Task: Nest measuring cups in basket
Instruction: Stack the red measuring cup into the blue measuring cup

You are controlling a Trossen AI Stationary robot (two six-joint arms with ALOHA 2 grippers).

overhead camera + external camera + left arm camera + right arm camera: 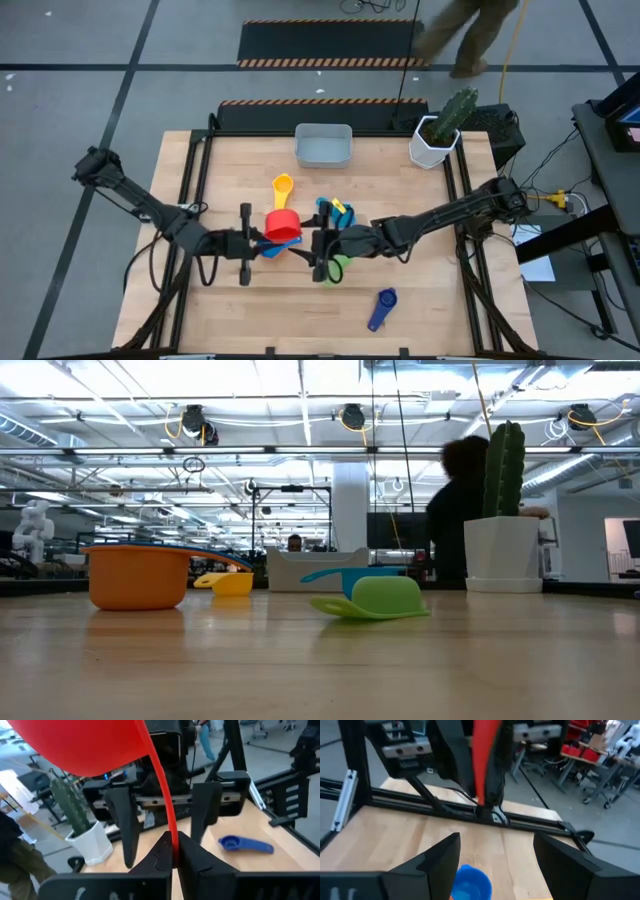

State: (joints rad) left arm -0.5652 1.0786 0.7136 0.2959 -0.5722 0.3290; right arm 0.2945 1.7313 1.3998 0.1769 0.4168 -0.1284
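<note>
Nearest the table's front edge lies the dark blue cup (383, 308), a smooth plastic scoop resting flat on the pale wood-grain table (250, 320), its long axis slanted, handle toward the front and round bowl toward the centre.

At mid-table the two arms face each other. The left gripper (247, 243) is clamped tight on the thin flat handle of the red cup (281, 223); in the left wrist view the handle runs as a narrow red strip down between the pinched fingers (197, 860), and the glossy rounded bowl is lifted above them. Under it sits a blue cup (285, 244). The right gripper (320, 243) hangs just opposite with its jaws spread and nothing between them, over the lime green cup (375, 598), which lies bowl-down. Beside them is a light blue cup (330, 209).

Farther back the yellow cup (282, 187) points its handle toward the centre. The orange cup (138, 575) stands upright.

At the far edge the grey-blue basket (323, 158), shallow with rounded corners, holds nothing visible.
</note>
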